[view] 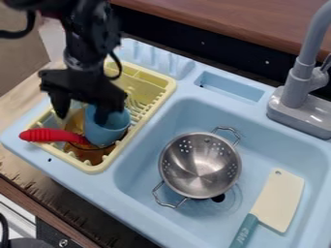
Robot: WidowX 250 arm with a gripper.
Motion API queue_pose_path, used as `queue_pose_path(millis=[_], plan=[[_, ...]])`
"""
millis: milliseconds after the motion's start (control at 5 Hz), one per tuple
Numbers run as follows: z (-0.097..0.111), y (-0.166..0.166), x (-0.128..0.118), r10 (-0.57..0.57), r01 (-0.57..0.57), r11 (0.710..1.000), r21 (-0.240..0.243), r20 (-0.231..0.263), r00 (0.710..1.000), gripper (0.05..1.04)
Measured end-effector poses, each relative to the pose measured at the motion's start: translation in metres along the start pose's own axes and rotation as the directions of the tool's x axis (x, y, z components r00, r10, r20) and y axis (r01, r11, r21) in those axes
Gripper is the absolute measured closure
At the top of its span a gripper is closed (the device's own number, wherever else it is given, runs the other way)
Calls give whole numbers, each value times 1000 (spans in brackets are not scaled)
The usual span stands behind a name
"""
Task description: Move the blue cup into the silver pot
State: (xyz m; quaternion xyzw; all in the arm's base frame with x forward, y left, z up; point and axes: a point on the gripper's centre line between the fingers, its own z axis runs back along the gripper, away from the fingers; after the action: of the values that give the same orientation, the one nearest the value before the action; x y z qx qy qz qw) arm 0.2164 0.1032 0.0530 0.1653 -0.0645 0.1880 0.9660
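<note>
The work is, I judge, at its beginning: the blue cup (107, 131) is in the yellow dish rack (153, 104), on the amber see-through container (87, 153), close by the red handle (48, 135). The silver pot, which is more exactly a colander with small holes (200, 167), sits in the light blue sink (171, 114), well apart from the cup. So the transfer is not yet done. What is left, as I see it, is to grip the cup, lift it clear of the rack, carry it over the sink's edge and set it down inside the colander.

The black arm (88, 41) comes from the top left and hangs steeply down above the rack. Its pincer (81, 110) points downward and is spread wide. One finger is over the cup's mouth, the other is outside, to the left of the cup, so it does not yet pinch the wall.
</note>
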Motion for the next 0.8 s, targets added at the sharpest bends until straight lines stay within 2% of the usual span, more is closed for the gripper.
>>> queue_pose_path(millis=[200, 400, 600, 800], plan=[[-4, -2, -1, 1, -1, 1000, 5, -20, 1000, 698], [-3, -3, 0, 10, -10, 1000, 6, -34, 999, 918], [-1, -5, -1, -2, 2, 1000, -12, -55, 998, 1015], [12, 0, 11, 59, -61, 997, -48, -39, 997, 1023]])
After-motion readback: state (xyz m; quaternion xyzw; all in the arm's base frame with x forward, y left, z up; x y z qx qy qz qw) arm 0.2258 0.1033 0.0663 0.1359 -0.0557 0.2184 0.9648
